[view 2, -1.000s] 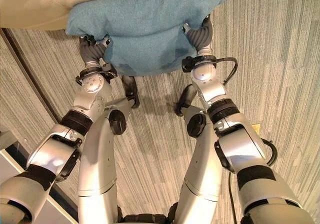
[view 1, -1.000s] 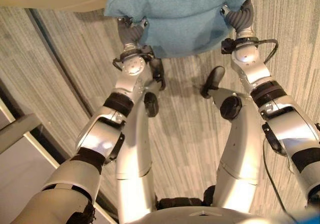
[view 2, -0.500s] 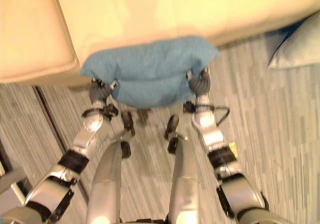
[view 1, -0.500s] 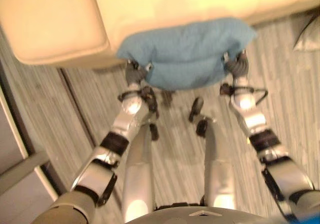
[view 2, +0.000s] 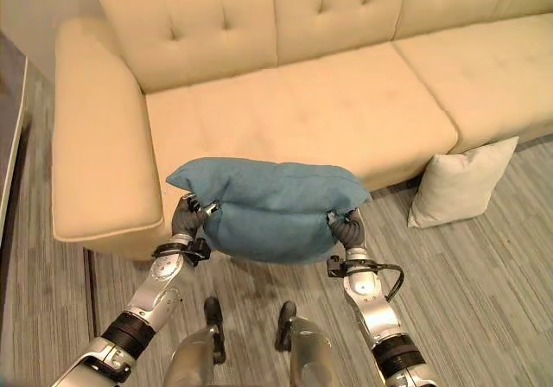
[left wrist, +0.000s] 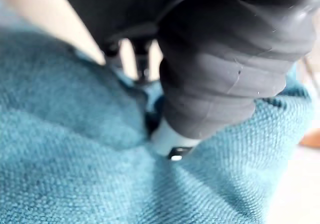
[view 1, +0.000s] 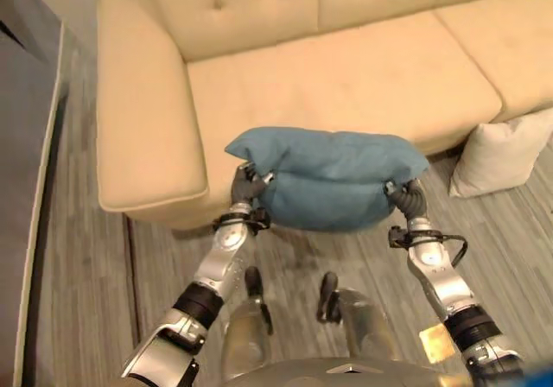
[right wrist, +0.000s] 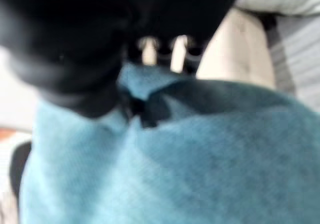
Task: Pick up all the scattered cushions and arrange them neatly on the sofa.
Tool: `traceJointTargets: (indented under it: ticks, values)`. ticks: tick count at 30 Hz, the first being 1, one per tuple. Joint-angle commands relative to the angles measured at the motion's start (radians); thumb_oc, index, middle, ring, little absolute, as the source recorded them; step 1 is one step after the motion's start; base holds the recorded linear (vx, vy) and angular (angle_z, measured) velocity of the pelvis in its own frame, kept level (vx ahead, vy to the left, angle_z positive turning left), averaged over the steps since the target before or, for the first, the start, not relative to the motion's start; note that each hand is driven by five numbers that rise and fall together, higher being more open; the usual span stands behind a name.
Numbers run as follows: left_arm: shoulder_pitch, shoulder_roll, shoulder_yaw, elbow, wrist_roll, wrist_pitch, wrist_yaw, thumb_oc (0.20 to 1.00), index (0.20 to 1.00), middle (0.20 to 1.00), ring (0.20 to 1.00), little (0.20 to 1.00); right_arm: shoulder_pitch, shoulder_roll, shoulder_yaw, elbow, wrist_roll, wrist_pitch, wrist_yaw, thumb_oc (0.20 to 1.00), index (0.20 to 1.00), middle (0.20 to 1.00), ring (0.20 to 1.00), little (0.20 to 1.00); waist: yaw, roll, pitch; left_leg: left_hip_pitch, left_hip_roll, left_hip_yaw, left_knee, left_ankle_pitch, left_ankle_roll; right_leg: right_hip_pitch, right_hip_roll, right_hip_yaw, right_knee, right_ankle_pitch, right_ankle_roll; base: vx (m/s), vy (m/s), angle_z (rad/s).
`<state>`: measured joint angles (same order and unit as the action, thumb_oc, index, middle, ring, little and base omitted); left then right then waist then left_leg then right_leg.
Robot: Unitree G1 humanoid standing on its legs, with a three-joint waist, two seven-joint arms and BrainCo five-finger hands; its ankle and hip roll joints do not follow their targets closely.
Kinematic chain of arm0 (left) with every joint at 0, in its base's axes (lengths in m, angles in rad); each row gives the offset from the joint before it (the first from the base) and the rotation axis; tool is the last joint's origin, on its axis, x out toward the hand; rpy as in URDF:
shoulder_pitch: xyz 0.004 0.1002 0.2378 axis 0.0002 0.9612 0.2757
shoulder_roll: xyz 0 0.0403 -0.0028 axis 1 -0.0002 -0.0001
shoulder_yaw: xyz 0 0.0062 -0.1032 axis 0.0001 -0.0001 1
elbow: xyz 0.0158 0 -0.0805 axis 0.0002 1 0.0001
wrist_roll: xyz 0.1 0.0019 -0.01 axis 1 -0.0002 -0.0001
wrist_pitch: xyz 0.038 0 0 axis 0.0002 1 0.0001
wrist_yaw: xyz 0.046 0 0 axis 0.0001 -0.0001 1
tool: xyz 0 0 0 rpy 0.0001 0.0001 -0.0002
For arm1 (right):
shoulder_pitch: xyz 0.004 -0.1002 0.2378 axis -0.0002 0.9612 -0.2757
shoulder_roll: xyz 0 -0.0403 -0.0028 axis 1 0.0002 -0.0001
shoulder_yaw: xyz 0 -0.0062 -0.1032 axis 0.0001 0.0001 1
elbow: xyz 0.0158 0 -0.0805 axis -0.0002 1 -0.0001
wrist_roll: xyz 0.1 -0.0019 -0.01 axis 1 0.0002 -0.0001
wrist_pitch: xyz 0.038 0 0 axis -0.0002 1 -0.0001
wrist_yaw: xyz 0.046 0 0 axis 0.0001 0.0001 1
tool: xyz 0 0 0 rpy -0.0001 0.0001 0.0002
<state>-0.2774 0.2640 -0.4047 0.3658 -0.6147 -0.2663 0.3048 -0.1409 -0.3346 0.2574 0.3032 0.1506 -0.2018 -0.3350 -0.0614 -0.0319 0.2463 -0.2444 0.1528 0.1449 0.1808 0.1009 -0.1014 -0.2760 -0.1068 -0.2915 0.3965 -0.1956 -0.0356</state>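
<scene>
Both silver-grey arms reach forward, side by side and well apart. The left robot hand [view 1: 244,182] and right robot hand [view 1: 406,197] each curl their fingers (dark-tipped) into an end of the blue fabric cushion [view 1: 333,178], holding it raised.

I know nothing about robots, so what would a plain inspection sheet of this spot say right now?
Surface: cream sofa, tufted back, seat bare of cushions.
Job's things: blue cushion held up in the air in front of the sofa's seat edge, not yet on it; pale cushion on the floor, leaning against the sofa's front.
Clutter: nothing seen.
Hands: left hand pinches the blue cushion's one end, right hand the other end; fabric bunches at both grips.
Cables: left out, as they are the robot's own.
Surroundings: grey striped carpet; a darker floor strip beside the sofa's arm.
</scene>
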Motion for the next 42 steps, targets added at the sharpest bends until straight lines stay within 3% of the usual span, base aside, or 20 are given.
traceJointTargets:
  ticks: [1, 4, 7, 9, 12, 16, 19, 20, 22, 26, 27, 29, 30, 31, 32, 35, 36, 37, 39, 42]
  values:
    - [-0.047, -0.058, -0.062, -0.118, 0.046, -0.059, -0.093, 0.200, 0.200, 0.200, 0.200, 0.200, -0.056, 0.010, 0.044, -0.101, -0.042, -0.077, 0.036, 0.200, 0.200, 0.200, 0.200, 0.200, -0.001, -0.031, -0.064, 0.002, -0.078, -0.029, 0.019, -0.002, -0.003, 0.206, 0.043, 0.034, -0.288, 0.120, 0.096, 0.20, 0.051, -0.23]
    - [-0.020, -0.065, -0.055, -0.125, 0.049, -0.052, -0.090, 0.200, 0.200, 0.200, 0.200, 0.200, -0.042, 0.017, 0.046, -0.103, -0.045, -0.073, 0.037, 0.200, 0.200, 0.200, 0.200, 0.200, 0.029, -0.036, -0.078, 0.000, -0.110, -0.034, 0.009, 0.003, 0.002, 0.258, 0.056, 0.064, -0.291, 0.119, 0.107, 0.20, 0.111, -0.30]
    - [0.013, -0.064, -0.045, -0.121, 0.049, -0.046, -0.096, 0.200, 0.200, 0.200, 0.200, 0.200, -0.026, 0.021, 0.044, -0.109, -0.056, -0.067, 0.049, 0.200, 0.200, 0.200, 0.200, 0.200, 0.034, -0.034, -0.109, 0.087, -0.123, -0.008, -0.044, -0.034, 0.027, 0.294, 0.053, 0.078, -0.292, 0.111, 0.126, 0.24, 0.145, -0.71]
    - [0.047, -0.061, -0.042, -0.138, 0.046, -0.037, -0.100, 0.200, 0.200, 0.200, 0.200, 0.200, -0.016, 0.029, 0.042, -0.108, -0.071, -0.055, 0.057, 0.200, 0.200, 0.200, 0.200, 0.200, 0.046, -0.035, -0.116, 0.146, -0.140, 0.016, -0.064, -0.076, 0.058, 0.287, 0.023, 0.088, -0.221, 0.130, 0.168, 0.22, 0.249, -0.47]
    - [0.070, -0.047, -0.046, -0.146, 0.045, -0.035, -0.110, 0.200, 0.200, 0.200, 0.200, 0.200, -0.018, 0.037, 0.044, -0.110, -0.081, -0.052, 0.066, 0.200, 0.200, 0.200, 0.200, 0.200, 0.056, -0.038, -0.101, 0.198, -0.144, 0.041, -0.071, -0.104, 0.095, 0.218, -0.002, 0.097, -0.028, 0.222, 0.241, 0.11, 0.195, -0.66]
    - [0.063, -0.034, -0.048, -0.145, 0.074, -0.026, -0.108, 0.200, 0.200, 0.200, 0.200, 0.200, -0.021, 0.055, 0.045, -0.120, -0.078, -0.050, 0.067, 0.200, 0.200, 0.200, 0.200, 0.200, 0.059, -0.032, -0.099, 0.243, -0.147, 0.064, -0.079, -0.139, 0.114, 0.174, -0.058, 0.022, 0.052, 0.231, 0.239, 0.12, 0.126, -0.18]
    - [0.069, -0.025, -0.033, -0.152, 0.083, -0.025, -0.107, 0.200, 0.200, 0.200, 0.200, 0.200, -0.033, 0.053, 0.052, -0.122, -0.083, -0.048, 0.069, 0.200, 0.200, 0.200, 0.200, 0.200, 0.067, -0.025, -0.113, 0.287, -0.148, 0.066, -0.113, -0.156, 0.104, 0.157, -0.107, -0.053, -0.068, 0.242, 0.215, 0.21, 0.010, -0.23]
    - [0.066, -0.027, -0.028, -0.147, 0.077, -0.024, -0.109, 0.200, 0.200, 0.200, 0.200, 0.200, -0.048, 0.048, 0.053, -0.118, -0.086, -0.046, 0.066, 0.200, 0.200, 0.200, 0.200, 0.200, 0.058, -0.031, -0.114, 0.302, -0.157, 0.048, -0.118, -0.168, 0.096, 0.134, -0.106, -0.029, -0.195, 0.262, 0.213, 0.31, -0.075, -0.21]
    - [0.061, -0.034, -0.021, -0.141, 0.066, -0.028, -0.109, 0.200, 0.200, 0.200, 0.200, 0.200, -0.063, 0.044, 0.059, -0.121, -0.092, -0.044, 0.061, 0.200, 0.200, 0.200, 0.200, 0.200, 0.046, -0.036, -0.113, 0.321, -0.163, 0.027, -0.119, -0.184, 0.087, 0.115, -0.094, 0.021, -0.316, 0.299, 0.223, 0.27, -0.087, -0.15]
    - [0.059, -0.047, -0.011, -0.132, 0.057, -0.036, -0.105, 0.200, 0.200, 0.200, 0.200, 0.200, -0.062, 0.034, 0.053, -0.131, -0.098, -0.040, 0.056, 0.200, 0.200, 0.200, 0.200, 0.200, 0.033, -0.046, -0.119, 0.352, -0.166, -0.002, -0.111, -0.216, 0.080, 0.119, -0.068, 0.088, -0.340, 0.319, 0.228, 0.27, -0.093, 0.43]
    - [0.063, -0.052, -0.015, -0.130, 0.057, -0.034, -0.111, 0.200, 0.200, 0.200, 0.200, 0.200, -0.054, 0.030, 0.049, -0.133, -0.096, -0.039, 0.058, 0.200, 0.200, 0.200, 0.200, 0.200, 0.034, -0.046, -0.127, 0.355, -0.163, -0.015, -0.105, -0.215, 0.076, 0.133, -0.060, 0.088, -0.343, 0.311, 0.221, 0.30, -0.222, 0.74]
    - [0.060, -0.065, -0.030, -0.123, 0.032, -0.034, -0.129, 0.200, 0.200, 0.200, 0.200, 0.200, -0.030, 0.014, 0.024, -0.138, -0.074, -0.048, 0.052, 0.200, 0.200, 0.200, 0.200, 0.200, 0.017, -0.052, -0.135, 0.286, -0.127, -0.029, 0.060, -0.177, 0.013, 0.184, -0.039, 0.038, -0.347, 0.280, 0.183, 0.31, -0.282, 0.65]
    - [0.060, -0.065, -0.030, -0.123, 0.032, -0.034, -0.129, 0.200, 0.200, 0.200, 0.200, 0.200, -0.030, 0.014, 0.024, -0.138, -0.074, -0.048, 0.052, 0.200, 0.200, 0.200, 0.200, 0.200, 0.016, -0.052, -0.135, 0.284, -0.127, -0.030, 0.062, -0.178, 0.013, 0.184, -0.039, 0.037, -0.347, 0.280, 0.183, 0.10, -0.154, 1.15]
    - [0.052, -0.069, -0.039, -0.123, 0.026, -0.033, -0.133, 0.200, 0.200, 0.200, 0.200, 0.200, -0.025, 0.009, 0.020, -0.144, -0.064, -0.052, 0.049, 0.200, 0.200, 0.200, 0.200, 0.200, 0.013, -0.059, -0.130, 0.252, -0.107, -0.015, 0.126, -0.151, -0.002, 0.204, -0.035, 0.026, -0.350, 0.261, 0.165, 0.18, -0.253, 1.26]
    - [0.049, -0.075, -0.055, -0.125, 0.010, -0.025, -0.139, 0.200, 0.200, 0.200, 0.200, 0.200, -0.016, 0.006, 0.018, -0.148, -0.051, -0.054, 0.040, 0.200, 0.200, 0.200, 0.200, 0.200, 0.003, -0.072, -0.111, 0.183, -0.035, 0.077, 0.207, -0.127, -0.004, 0.253, -0.023, -0.036, -0.356, 0.216, 0.134, 0.22, -0.288, 1.04]
    - [0.045, -0.072, -0.061, -0.119, 0.015, -0.020, -0.141, 0.200, 0.200, 0.200, 0.200, 0.200, -0.015, 0.010, 0.020, -0.143, -0.046, -0.052, 0.041, 0.200, 0.200, 0.200, 0.200, 0.200, 0.014, -0.082, -0.104, 0.135, -0.028, 0.118, 0.134, -0.156, 0.020, 0.281, -0.019, -0.061, -0.370, 0.198, 0.139, 0.18, -0.104, 0.74]
    - [0.049, -0.068, -0.059, -0.120, 0.021, -0.014, -0.140, 0.200, 0.200, 0.200, 0.200, 0.200, -0.011, 0.015, 0.018, -0.141, -0.048, -0.055, 0.040, 0.200, 0.200, 0.200, 0.200, 0.200, 0.023, -0.080, -0.108, 0.091, -0.016, 0.142, 0.049, -0.116, 0.014, 0.309, 0.003, -0.064, -0.376, 0.175, 0.149, 0.25, -0.046, 0.42]
    - [0.050, -0.068, -0.059, -0.121, 0.022, -0.013, -0.140, 0.200, 0.200, 0.200, 0.200, 0.200, -0.011, 0.015, 0.019, -0.140, -0.049, -0.056, 0.040, 0.200, 0.200, 0.200, 0.200, 0.200, 0.022, -0.081, -0.110, 0.094, -0.018, 0.142, 0.040, -0.111, 0.012, 0.309, 0.003, -0.065, -0.376, 0.173, 0.149, 0.24, -0.003, 0.27]
    - [0.063, -0.068, -0.049, -0.131, 0.023, -0.009, -0.139, 0.200, 0.200, 0.200, 0.200, 0.200, -0.009, 0.023, 0.022, -0.139, -0.049, -0.061, 0.042, 0.200, 0.200, 0.200, 0.200, 0.200, 0.046, -0.078, -0.104, 0.050, 0.008, 0.172, -0.098, 0.025, -0.001, 0.337, 0.029, -0.074, -0.375, 0.150, 0.139, 0.21, 0.056, 0.16]
    - [0.088, -0.052, -0.034, -0.145, 0.025, -0.006, -0.145, 0.200, 0.200, 0.200, 0.200, 0.200, -0.002, 0.032, 0.024, -0.144, -0.043, -0.063, 0.055, 0.200, 0.200, 0.200, 0.200, 0.200, 0.055, -0.086, -0.115, 0.062, 0.008, 0.191, -0.109, 0.030, 0.005, 0.370, 0.036, -0.073, -0.367, 0.123, 0.144, 0.28, 0.109, -0.12]
